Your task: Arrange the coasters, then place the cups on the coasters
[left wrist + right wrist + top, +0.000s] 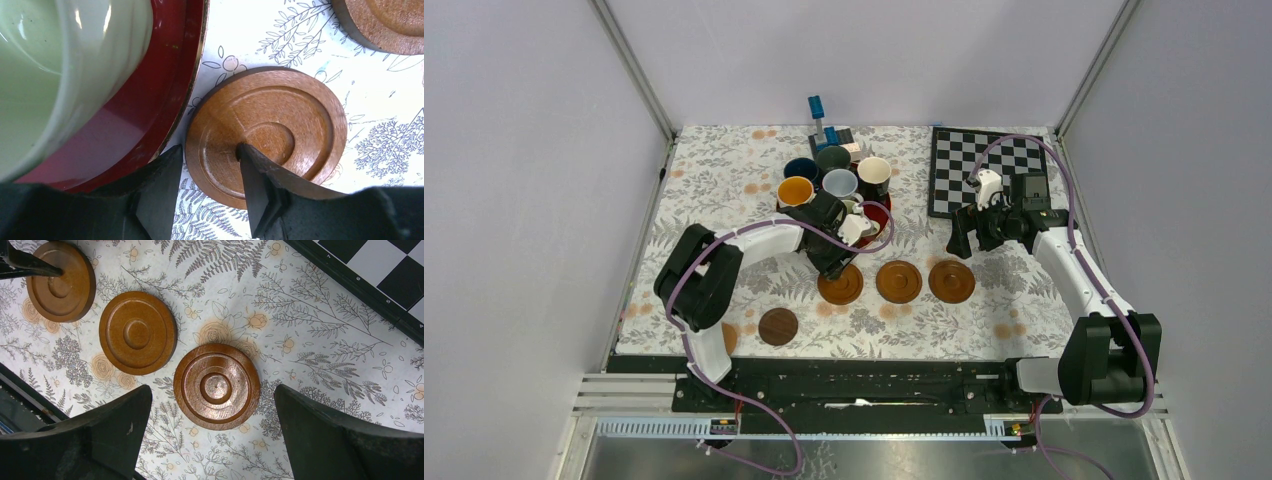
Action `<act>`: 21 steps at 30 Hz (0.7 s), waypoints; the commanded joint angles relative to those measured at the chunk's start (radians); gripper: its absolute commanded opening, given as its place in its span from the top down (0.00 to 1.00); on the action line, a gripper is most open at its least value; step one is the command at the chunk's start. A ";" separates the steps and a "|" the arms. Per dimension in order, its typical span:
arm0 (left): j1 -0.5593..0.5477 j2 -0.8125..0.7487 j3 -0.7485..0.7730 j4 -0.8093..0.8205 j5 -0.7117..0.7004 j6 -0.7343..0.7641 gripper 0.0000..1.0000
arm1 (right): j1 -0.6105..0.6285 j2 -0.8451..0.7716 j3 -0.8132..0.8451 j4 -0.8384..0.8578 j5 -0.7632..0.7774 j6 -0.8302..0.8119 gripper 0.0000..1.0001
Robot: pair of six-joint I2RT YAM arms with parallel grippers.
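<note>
Left gripper (pixel 207 150) part-open, jaws straddling the rim of a coaster (pixel 290 115) that lies flat just beside the tray (pixel 150 100). Right gripper (pixel 212 390) wide open above the third coaster (pixel 235 407), the one in the row farthest from the tray. Cups (pixel 840 183) sit on the tray.

The coasters (pixel 137 333) are seen to be turned wood, with concentric rings cut into each face and a fine grain. Most are left fairly matt, while the reddish coaster (pixel 216 386) is varnished to a clear shine. The tray (pixel 150 115) is finished in glossy red lacquer. The pale green cup (pixel 60 60) is glazed, smooth and reflective. The tablecloth (pixel 310 330) is printed, smooth and without glare. The fingers (pixel 260 190) appear moulded in matt black plastic.
</note>
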 commanded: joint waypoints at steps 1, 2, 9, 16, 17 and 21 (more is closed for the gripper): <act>0.029 -0.043 0.011 0.080 -0.050 0.031 0.47 | -0.006 -0.012 -0.003 0.011 -0.035 -0.007 0.00; 0.030 -0.054 0.011 0.075 -0.044 0.028 0.47 | -0.006 -0.009 -0.002 0.012 -0.038 -0.005 0.00; 0.017 -0.135 0.020 0.036 0.005 0.000 0.44 | -0.006 -0.004 0.001 0.014 -0.050 0.001 0.00; 0.017 -0.231 0.014 -0.099 0.060 0.029 0.40 | -0.007 -0.008 0.004 0.009 -0.054 0.001 0.00; 0.028 -0.255 0.006 -0.126 0.066 0.040 0.39 | -0.006 -0.011 0.003 0.007 -0.057 0.000 0.00; 0.153 -0.366 -0.050 -0.242 0.119 0.127 0.34 | -0.007 -0.024 -0.009 0.003 -0.064 -0.010 0.00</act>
